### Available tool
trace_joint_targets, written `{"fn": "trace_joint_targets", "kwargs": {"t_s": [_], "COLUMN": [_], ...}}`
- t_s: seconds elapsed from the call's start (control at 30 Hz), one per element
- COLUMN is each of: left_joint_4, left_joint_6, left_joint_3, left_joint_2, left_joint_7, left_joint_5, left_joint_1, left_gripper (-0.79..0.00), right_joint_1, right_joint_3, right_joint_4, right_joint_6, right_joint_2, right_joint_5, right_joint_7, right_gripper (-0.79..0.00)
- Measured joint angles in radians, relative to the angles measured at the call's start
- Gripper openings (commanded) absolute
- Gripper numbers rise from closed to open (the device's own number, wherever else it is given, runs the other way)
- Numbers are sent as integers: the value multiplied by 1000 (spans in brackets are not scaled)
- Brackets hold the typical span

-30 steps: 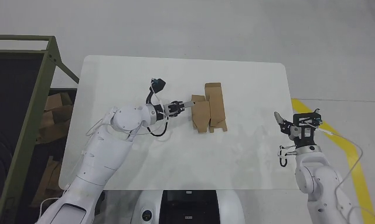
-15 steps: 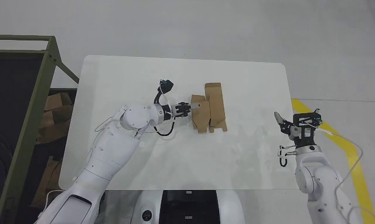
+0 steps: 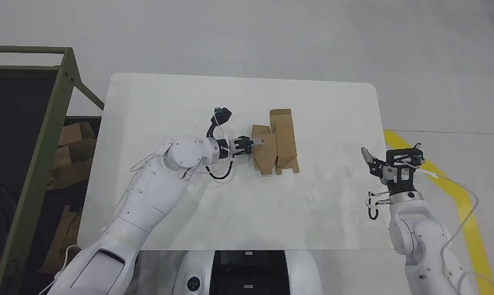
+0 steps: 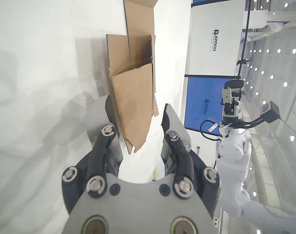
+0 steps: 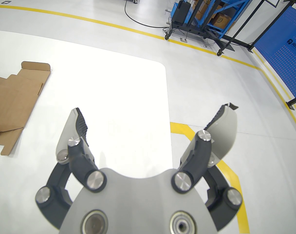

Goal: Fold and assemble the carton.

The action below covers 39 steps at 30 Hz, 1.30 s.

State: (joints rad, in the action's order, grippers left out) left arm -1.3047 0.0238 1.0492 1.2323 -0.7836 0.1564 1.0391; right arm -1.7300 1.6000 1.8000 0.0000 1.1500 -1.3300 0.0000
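The carton [image 4: 133, 103] half hides one finger of the left tool [image 4: 137, 110] — contact unclear.

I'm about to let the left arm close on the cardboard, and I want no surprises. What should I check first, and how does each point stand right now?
1. Jaws of the left gripper open: ok.
2. Near end of the carton between those jaws: ok.
3. Jaws touching the cardboard: cannot tell.
4. Whole carton on the table, away from its edges: ok.
5. The right gripper open, apart from the carton: ok.
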Motion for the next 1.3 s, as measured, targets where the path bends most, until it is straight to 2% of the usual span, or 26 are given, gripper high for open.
{"fn": "trace_joint_targets", "kwargs": {"t_s": [0.43,0.53,0.7,0.77,0.9,1.3], "left_joint_4": [104,120,144,150,162,136], "left_joint_6": [-26,-36,-56,-59,-66,-130], "left_joint_3": [-59,-63,-67,-70,-73,-43], "left_joint_2": [24,29,34,35,38,34], "left_joint_7": [36,42,40,40,40,46], "left_joint_5": [-32,-50,-74,-75,-81,-111], "left_joint_1": [-51,-56,-67,-70,-76,-63], "left_gripper": [-431,-502,-536,-588,-785,-785], "right_joint_1": [0,0,0,0,0,1], "right_joint_3": [0,0,0,0,0,-1], "right_joint_4": [0,0,0,0,0,-1], "right_joint_6": [0,0,0,0,0,-4], "right_joint_2": [0,0,0,0,0,0], "right_joint_5": [0,0,0,0,0,3], "right_joint_7": [0,0,0,0,0,3], "right_gripper": [0,0,0,0,0,0]}}
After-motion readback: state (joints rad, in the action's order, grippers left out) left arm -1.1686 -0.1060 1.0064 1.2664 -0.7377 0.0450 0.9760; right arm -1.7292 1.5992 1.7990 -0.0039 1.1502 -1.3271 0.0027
